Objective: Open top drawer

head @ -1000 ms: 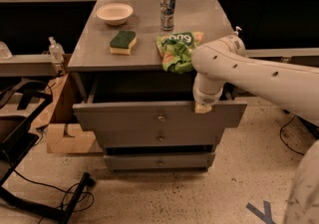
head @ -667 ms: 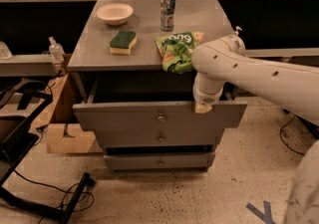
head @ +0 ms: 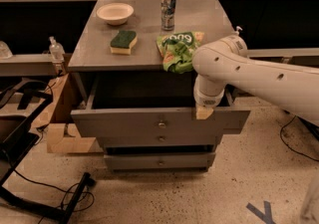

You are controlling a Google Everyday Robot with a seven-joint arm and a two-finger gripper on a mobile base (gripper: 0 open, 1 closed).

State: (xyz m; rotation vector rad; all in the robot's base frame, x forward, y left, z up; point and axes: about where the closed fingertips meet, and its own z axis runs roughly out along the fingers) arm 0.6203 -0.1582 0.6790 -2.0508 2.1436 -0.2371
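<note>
The gripper (head: 203,112), whose state I cannot tell, sits at the pulled-out top drawer's (head: 114,123) front rim, right of its knob (head: 161,124).

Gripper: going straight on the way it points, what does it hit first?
The gripper points down at the top drawer, over its front panel's upper edge, right of the knob. That edge comes first, and the gripper is likely touching it; depth is unclear.
</note>
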